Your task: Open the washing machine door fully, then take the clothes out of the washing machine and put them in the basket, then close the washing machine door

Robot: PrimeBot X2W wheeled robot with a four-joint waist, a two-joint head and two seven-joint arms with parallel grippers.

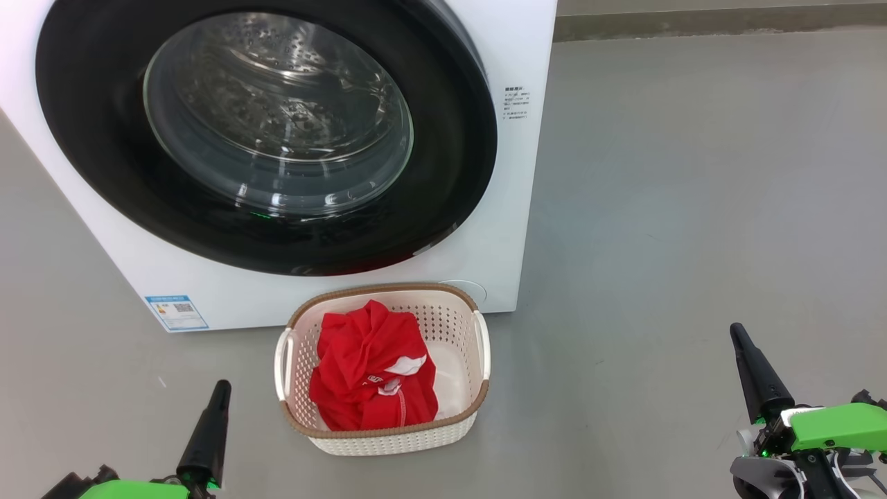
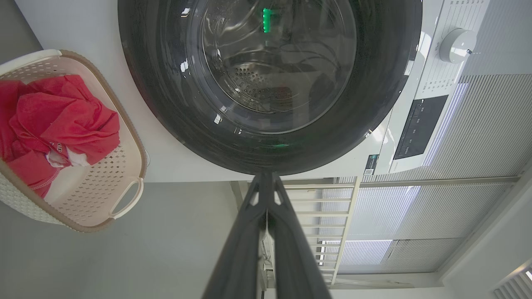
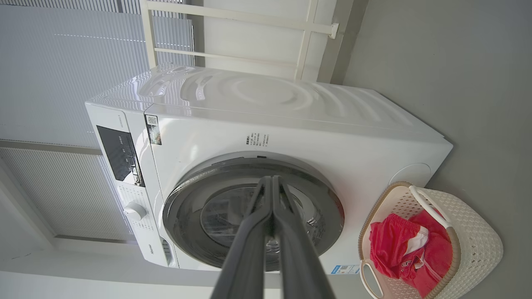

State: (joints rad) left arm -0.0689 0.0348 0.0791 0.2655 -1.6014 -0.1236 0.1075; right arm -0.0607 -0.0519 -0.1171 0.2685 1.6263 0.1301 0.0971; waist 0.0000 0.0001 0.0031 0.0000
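Open floor [image 1: 679, 208] lay around my left pincer [image 1: 220, 389] and right pincer [image 1: 739, 334], both pressed closed, empty. Crumpled red clothes [image 1: 367, 374] lay in the basket [image 1: 388, 287] before the closed washing machine door [image 1: 97, 138]

Head view: the upper edge cuts off the top of the washing machine [image 1: 516, 208] and of the washing machine door [image 1: 277, 138]. Print on the blue sticker [image 1: 176, 312] and on the small label [image 1: 517, 102] is too small to read, as is the white lettering on the clothes [image 1: 360, 360], which hide much of the basket [image 1: 454, 326] floor. Left wrist view: the basket runs past the left edge.
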